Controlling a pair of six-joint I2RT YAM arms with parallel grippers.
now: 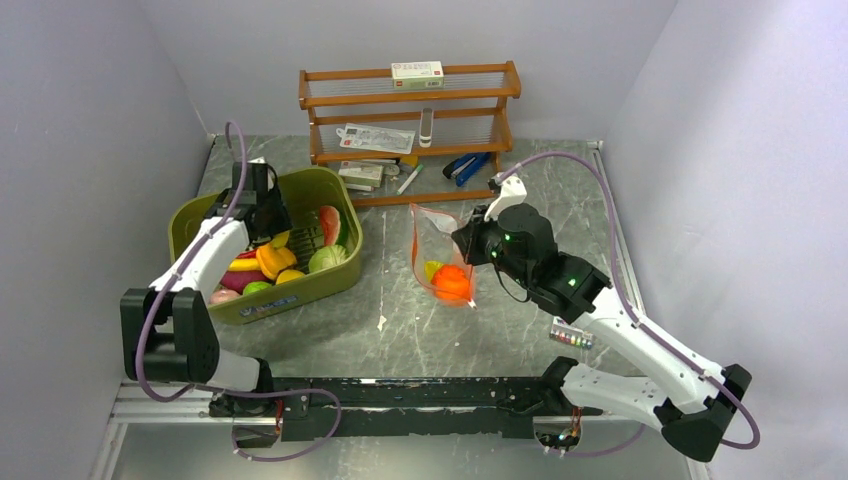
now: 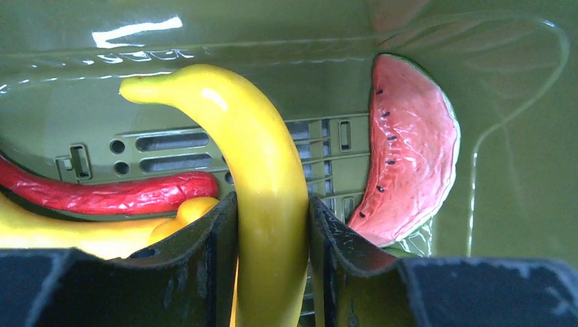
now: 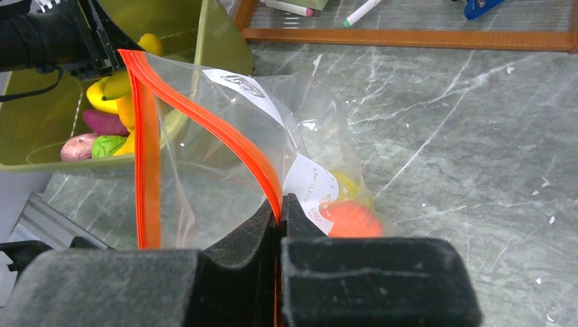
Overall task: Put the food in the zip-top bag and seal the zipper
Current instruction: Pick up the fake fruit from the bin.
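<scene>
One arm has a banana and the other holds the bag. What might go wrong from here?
The banana is glossy and curved, so it might slip or twist in the left pincer while lifted from the tub. The right pincer holds the zip-top bag by a pinch at the zipper edge; the thin plastic looks floppy, so the banana might catch the mouth and pull the bag free.

The top external view looks down from behind the arms over the whole desk [image 1: 420, 340]. The left wrist view sits close inside the green tub [image 2: 518, 136], looking past the left claw [image 2: 272, 211]. The right wrist view faces low across the desk; the tub and rack [image 3: 409, 37] it sees show overhead too.
</scene>
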